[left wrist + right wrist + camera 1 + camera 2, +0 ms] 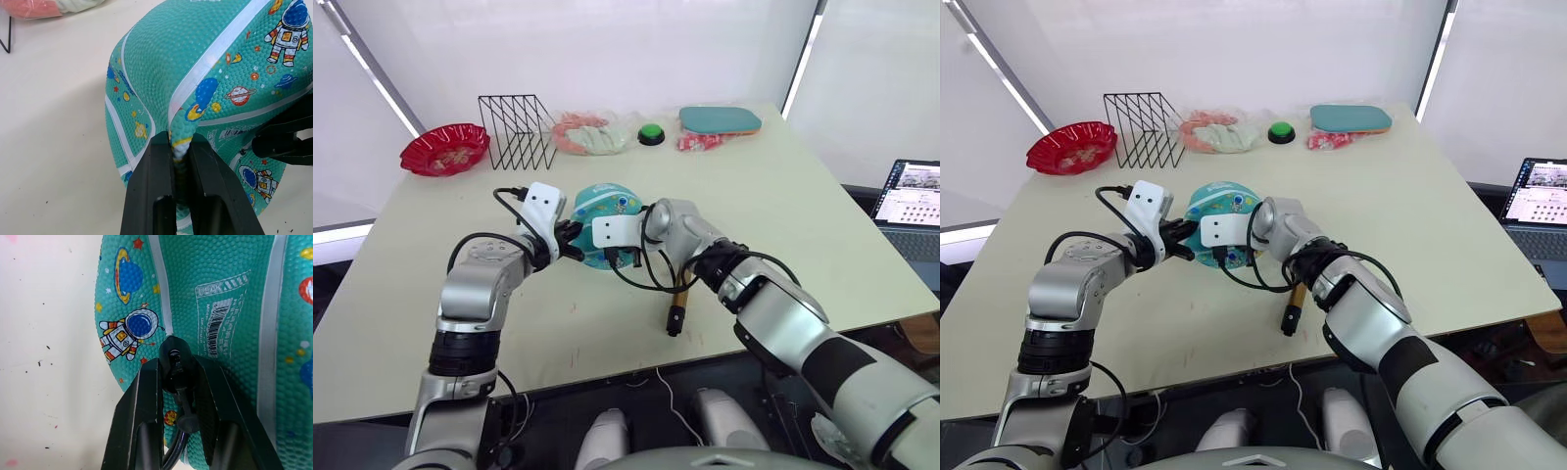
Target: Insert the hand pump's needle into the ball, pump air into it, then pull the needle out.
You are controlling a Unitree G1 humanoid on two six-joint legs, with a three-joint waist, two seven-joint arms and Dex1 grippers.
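Observation:
The teal ball (pixel 604 212), soft and creased, rests mid-table. My left gripper (pixel 180 149) is shut on a raised fold of its skin along a white seam. From the other side my right gripper (pixel 177 377) is shut on the needle's black fitting (pixel 173 363), which presses against the ball beside the barcode label (pixel 217 325). The thin pin itself is hidden. A black hose (pixel 638 281) loops from there to the hand pump (pixel 678 304), which lies flat on the table just right of the ball.
Along the far edge stand a red bowl (pixel 444 149), a black wire rack (pixel 519 130), a pink-and-white bag (pixel 590 134), a green button (pixel 651 134) and a teal paddle case (pixel 720 120). A laptop (pixel 911 206) sits beyond the table's right edge.

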